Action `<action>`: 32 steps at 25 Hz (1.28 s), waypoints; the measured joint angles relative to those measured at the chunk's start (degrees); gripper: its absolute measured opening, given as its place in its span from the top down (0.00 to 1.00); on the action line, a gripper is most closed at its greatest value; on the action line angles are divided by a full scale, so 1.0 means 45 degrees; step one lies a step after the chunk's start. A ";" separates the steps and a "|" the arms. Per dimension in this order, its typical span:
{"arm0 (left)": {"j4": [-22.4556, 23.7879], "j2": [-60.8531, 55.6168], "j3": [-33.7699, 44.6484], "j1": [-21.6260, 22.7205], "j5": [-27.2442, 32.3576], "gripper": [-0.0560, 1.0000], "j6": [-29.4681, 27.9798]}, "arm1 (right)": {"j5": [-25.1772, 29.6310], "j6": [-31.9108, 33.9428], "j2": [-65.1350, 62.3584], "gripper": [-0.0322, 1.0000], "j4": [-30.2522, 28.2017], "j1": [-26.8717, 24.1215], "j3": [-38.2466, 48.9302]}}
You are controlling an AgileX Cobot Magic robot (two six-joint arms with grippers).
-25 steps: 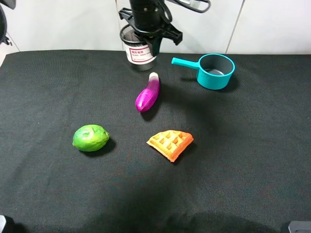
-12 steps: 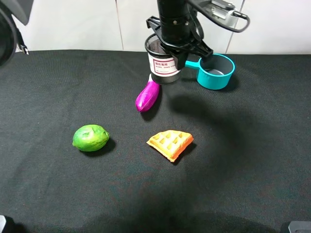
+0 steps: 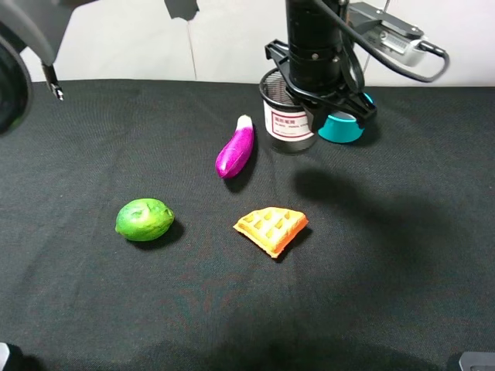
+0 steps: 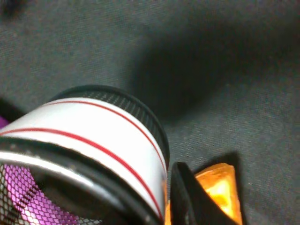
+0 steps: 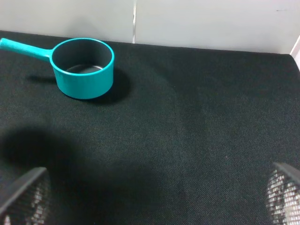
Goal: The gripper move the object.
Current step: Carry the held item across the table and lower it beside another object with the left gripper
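Clamping the object (image 3: 291,122) by its rim, the left gripper (image 3: 311,97) holds it at 3 o'clock of the eggplant (image 3: 236,148), 9 o'clock of the saucepan (image 3: 342,130). Right gripper (image 5: 154,192): released; spread wide.

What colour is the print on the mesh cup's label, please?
Red, on the mesh cup's white label; the exterior high view shows it best.
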 joint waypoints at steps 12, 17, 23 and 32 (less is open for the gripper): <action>0.0018 0.0000 0.0000 -0.0137 -0.0128 0.84 -0.0280 | 0.0000 0.0000 0.0000 0.30 0.0000 0.0000 0.0000; 0.0260 0.0000 0.0000 -0.0137 -0.0353 0.84 -0.0387 | 0.0000 0.0000 0.0000 0.30 0.0000 0.0000 0.0000; 0.0618 0.0010 0.0000 -0.0137 -0.0512 0.84 -0.0511 | 0.0000 0.0000 0.0000 0.30 0.0000 0.0000 0.0000; 0.0579 0.0790 -0.0326 -0.0137 -0.0512 0.84 -0.0536 | 0.0000 0.0000 0.0000 0.30 0.0000 0.0000 0.0000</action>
